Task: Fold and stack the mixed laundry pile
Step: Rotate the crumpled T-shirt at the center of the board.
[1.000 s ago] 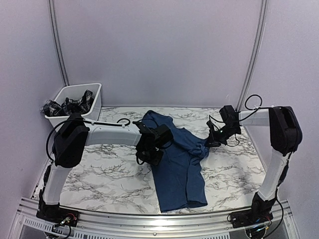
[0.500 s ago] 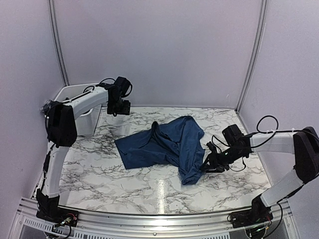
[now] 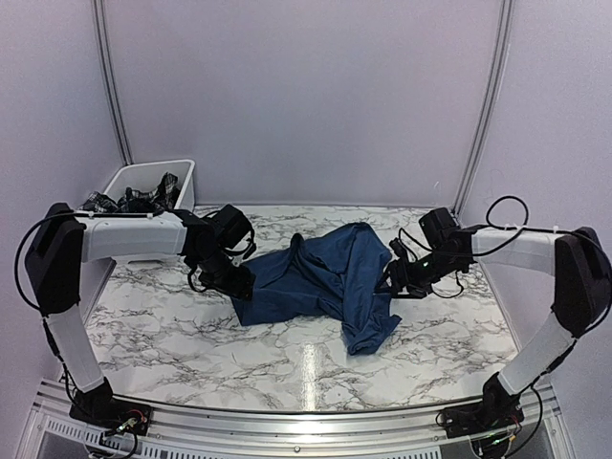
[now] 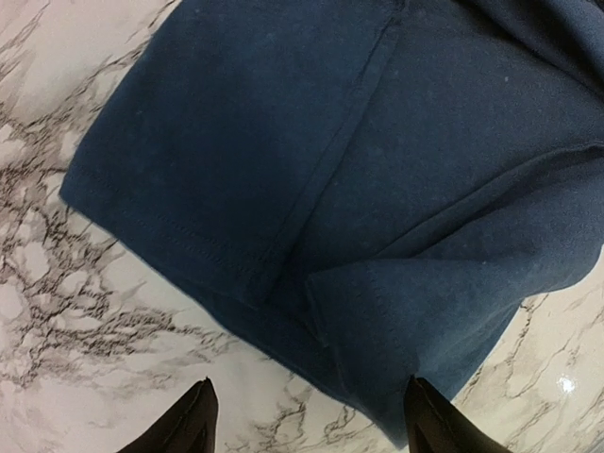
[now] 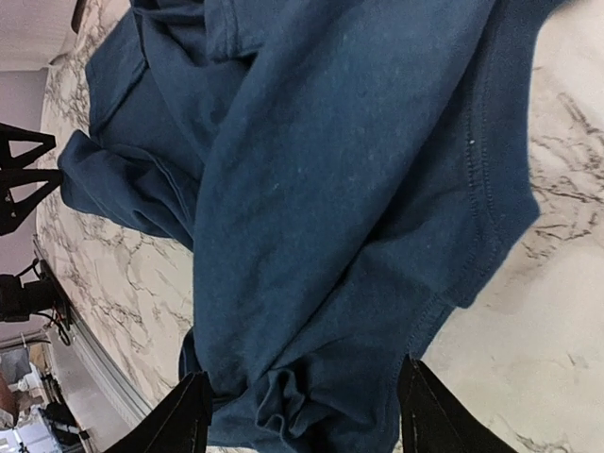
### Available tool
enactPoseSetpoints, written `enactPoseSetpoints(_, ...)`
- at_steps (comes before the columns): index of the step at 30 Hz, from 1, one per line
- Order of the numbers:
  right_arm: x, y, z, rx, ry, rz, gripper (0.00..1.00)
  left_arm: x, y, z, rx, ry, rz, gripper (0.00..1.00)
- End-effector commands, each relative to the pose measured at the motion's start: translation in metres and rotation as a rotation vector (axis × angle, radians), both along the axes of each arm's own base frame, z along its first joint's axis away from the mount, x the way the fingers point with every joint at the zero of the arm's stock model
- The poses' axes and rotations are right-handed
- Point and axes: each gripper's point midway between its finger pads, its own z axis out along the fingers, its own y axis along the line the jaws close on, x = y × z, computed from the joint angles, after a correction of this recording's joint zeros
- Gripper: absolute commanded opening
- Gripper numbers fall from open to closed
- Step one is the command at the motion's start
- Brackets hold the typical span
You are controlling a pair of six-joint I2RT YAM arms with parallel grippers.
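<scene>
Left gripper [image 3: 232, 279]: jaws spread wide with nothing pinched between them. It points down over the left end of the navy t-shirt [image 3: 325, 277].
Left gripper, wrist view: the two black tips stand well apart. A folded corner of the shirt's hem lies under the gap between them, and bare marble shows beside the left tip. I cannot tell whether either tip touches the cloth.
Right gripper [image 3: 393, 278]: jaws also spread wide and gripping nothing. It reaches in from the right side of the worktop [image 3: 191, 335] to the shirt's right edge.
Right gripper, wrist view: both tips sit over a bunched, stitched edge of the shirt, with cloth filling the space between them. The jaws are not pressed onto it, and contact cannot be made out.
Navy t-shirt: it lies crumpled and partly folded over itself on the worktop, around the middle and a little toward the right edge. One flat part reaches left toward the left gripper, and a narrower flap hangs toward the near edge.
Plaid garment [image 3: 134, 203]: black-and-white check, heaped inside the white bin [image 3: 187, 180], with some cloth spilling over the bin's left rim.
White bin: it stands at the far left corner of the worktop, well apart from the shirt and both grippers.
</scene>
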Motion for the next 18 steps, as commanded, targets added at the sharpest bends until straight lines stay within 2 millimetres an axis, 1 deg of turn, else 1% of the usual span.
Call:
enactPoseSetpoints(1,0.014,0.018,-0.013,0.011,-0.012,0.062,0.63,0.003,-0.034,-0.009,-0.062,-0.008,-0.063,0.66)
enactPoseSetpoints(2,0.015,0.020,-0.020,0.003,-0.003,0.073,0.63,0.001,-0.039,-0.010,-0.068,-0.001,-0.084,0.59)
enactPoseSetpoints(3,0.016,0.021,-0.027,-0.007,0.007,0.083,0.63,-0.001,-0.042,-0.010,-0.068,-0.002,-0.104,0.51)
enactPoseSetpoints(6,0.012,0.019,-0.058,-0.025,0.102,0.077,0.58,-0.009,-0.048,-0.002,-0.067,-0.021,-0.184,0.09)
enactPoseSetpoints(7,0.010,0.018,-0.065,-0.019,0.132,0.070,0.56,-0.014,-0.048,0.002,-0.059,-0.037,-0.222,0.00)
enactPoseSetpoints(8,0.010,0.016,-0.071,-0.017,0.154,0.055,0.55,-0.023,-0.047,0.005,-0.052,-0.051,-0.272,0.00)
enactPoseSetpoints(10,0.011,0.009,-0.076,-0.017,0.173,0.020,0.53,-0.045,-0.044,0.010,-0.015,-0.091,-0.393,0.00)
enactPoseSetpoints(12,0.015,0.000,-0.074,-0.021,0.171,-0.017,0.53,-0.065,-0.043,0.014,-0.014,-0.123,-0.457,0.00)
enactPoseSetpoints(13,0.016,-0.007,-0.073,-0.026,0.175,-0.038,0.52,-0.075,-0.043,0.015,0.017,-0.150,-0.497,0.00)
enactPoseSetpoints(15,0.017,-0.021,-0.073,-0.042,0.179,-0.075,0.52,-0.095,-0.038,0.004,0.159,-0.195,-0.589,0.00)
enactPoseSetpoints(17,0.015,-0.035,-0.071,-0.048,0.183,-0.110,0.51,-0.115,-0.030,-0.011,0.259,-0.190,-0.660,0.00)
enactPoseSetpoints(18,0.013,-0.041,-0.070,-0.053,0.187,-0.124,0.51,-0.119,-0.025,-0.015,0.288,-0.194,-0.672,0.00)
